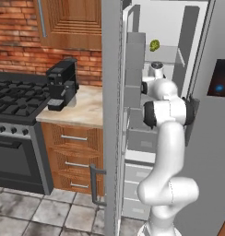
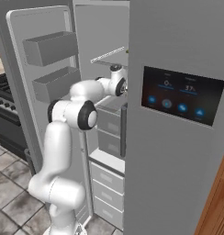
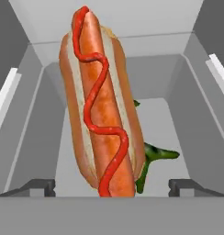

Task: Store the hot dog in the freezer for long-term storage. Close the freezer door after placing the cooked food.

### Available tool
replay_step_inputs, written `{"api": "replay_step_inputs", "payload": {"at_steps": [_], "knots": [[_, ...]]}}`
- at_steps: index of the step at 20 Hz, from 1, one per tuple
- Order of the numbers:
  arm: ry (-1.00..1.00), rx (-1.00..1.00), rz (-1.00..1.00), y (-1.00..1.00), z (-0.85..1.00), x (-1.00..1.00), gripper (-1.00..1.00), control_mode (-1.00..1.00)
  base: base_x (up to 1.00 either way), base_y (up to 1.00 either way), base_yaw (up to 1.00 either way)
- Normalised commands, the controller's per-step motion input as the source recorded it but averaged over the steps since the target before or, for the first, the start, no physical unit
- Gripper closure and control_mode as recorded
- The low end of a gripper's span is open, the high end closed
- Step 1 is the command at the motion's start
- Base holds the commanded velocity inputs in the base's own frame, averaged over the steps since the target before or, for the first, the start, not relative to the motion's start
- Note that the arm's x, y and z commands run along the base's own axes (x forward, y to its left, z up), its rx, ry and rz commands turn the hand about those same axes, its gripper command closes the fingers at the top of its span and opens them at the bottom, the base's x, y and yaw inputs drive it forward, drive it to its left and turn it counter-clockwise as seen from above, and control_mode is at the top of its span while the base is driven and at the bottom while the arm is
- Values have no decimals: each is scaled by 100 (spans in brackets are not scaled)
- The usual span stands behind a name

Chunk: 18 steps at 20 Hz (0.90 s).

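Observation:
The hot dog (image 3: pixel 104 114), a red-orange sausage with a ketchup squiggle in a tan bun, lies lengthwise right in front of the hand camera on a pale shelf inside the freezer (image 1: pixel 166 27). My gripper (image 3: pixel 111 186) is open; its dark fingertips (image 3: pixel 40 186) stand wide on either side of the bun with gaps to it. A green leafy bit (image 3: pixel 155 153) pokes out at the bun's right. In the base views my arm reaches into the freezer at shelf height. The freezer door (image 2: pixel 40 96) stands wide open, with two grey bins on its inner face.
A small green round food (image 1: pixel 154 44) sits on the upper freezer shelf. Grey drawers (image 2: pixel 107 193) fill the lower freezer. The fridge door with the dark display (image 2: pixel 182 96) is at the right. A coffee machine (image 1: pixel 62 85) stands on the counter (image 1: pixel 84 110) beside the stove (image 1: pixel 13 99).

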Motion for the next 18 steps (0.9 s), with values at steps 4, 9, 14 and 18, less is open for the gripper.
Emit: {"api": "replay_step_inputs", "payload": {"at_steps": [4, 9, 14, 18], "knots": [[-15, 0, 0, 0, 0, -42, -100, -100, 0, 0, 0], [-5, -2, 0, 9, 1, -24, -100, -100, 0, 0, 0], [0, 0, 0, 20, 25, -28, -100, -100, 0, 0, 0], [0, 0, 0, 14, 25, -49, -100, -100, 0, 0, 0]]}}
